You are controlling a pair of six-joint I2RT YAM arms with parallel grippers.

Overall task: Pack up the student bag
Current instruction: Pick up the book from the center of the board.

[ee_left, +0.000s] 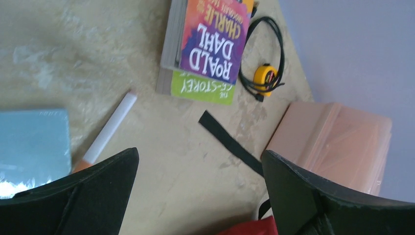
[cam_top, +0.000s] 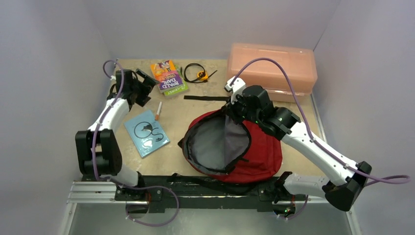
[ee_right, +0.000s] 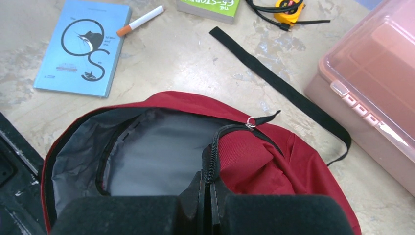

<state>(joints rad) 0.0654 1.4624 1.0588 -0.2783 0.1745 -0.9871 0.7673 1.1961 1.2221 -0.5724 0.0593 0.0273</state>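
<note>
The dark red student bag (cam_top: 257, 154) lies in the middle of the table with its mouth wide open, showing grey lining (ee_right: 156, 156). My right gripper (ee_right: 211, 188) is shut on the bag's black zipper edge at the far rim and holds it up. My left gripper (ee_left: 199, 154) hangs open and empty above bare table, between a white pen (ee_left: 110, 128) and a black strap (ee_left: 227, 142). A Roald Dahl book (cam_top: 169, 77) lies just beyond that gripper. A pale blue book (cam_top: 147, 133) lies left of the bag.
A pink translucent box (cam_top: 271, 68) stands at the back right, close behind the bag. A coiled black cable with a yellow piece (cam_top: 198, 73) lies beside the Roald Dahl book. Walls close in the left, back and right sides.
</note>
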